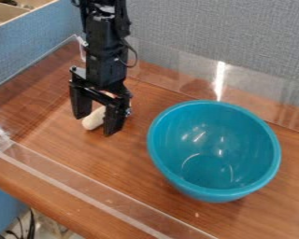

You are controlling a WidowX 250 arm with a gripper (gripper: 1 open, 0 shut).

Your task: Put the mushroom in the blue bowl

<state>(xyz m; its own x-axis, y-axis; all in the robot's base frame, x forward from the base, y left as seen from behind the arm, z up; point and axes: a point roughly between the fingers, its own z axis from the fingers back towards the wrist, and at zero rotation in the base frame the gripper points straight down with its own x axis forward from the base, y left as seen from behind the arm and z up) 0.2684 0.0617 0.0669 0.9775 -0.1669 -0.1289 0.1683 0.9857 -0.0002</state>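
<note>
1. Camera: the mushroom (94, 119) is seen low down between the two fingers of the black gripper (97, 110), as looked at from here. Its pale stem is partly shown, and the rest is hidden behind the gripper.
2. The gripper is held wide open, with its fingers pointed down. One fingertip is seen at the left side of the picture's pale stem, and the other is seen at the right side of it.
3. No squeeze on the mushroom is shown. Whether it is touched by a fingertip cannot be told, as the small gaps are too hard to see.
4. The mushroom is laid on its side on the brown wood table (127, 177). It is placed outside the bowl, near the back part of the table.
5. The big blue bowl (213, 151) is set on the table, to the right of the gripper in the picture and a bit closer to the front. It is stood upright, with its round top faced up. Its smooth inside can be seen, and a small shiny spot is made there by the light. A space is left between the bowl and the gripper.
</note>
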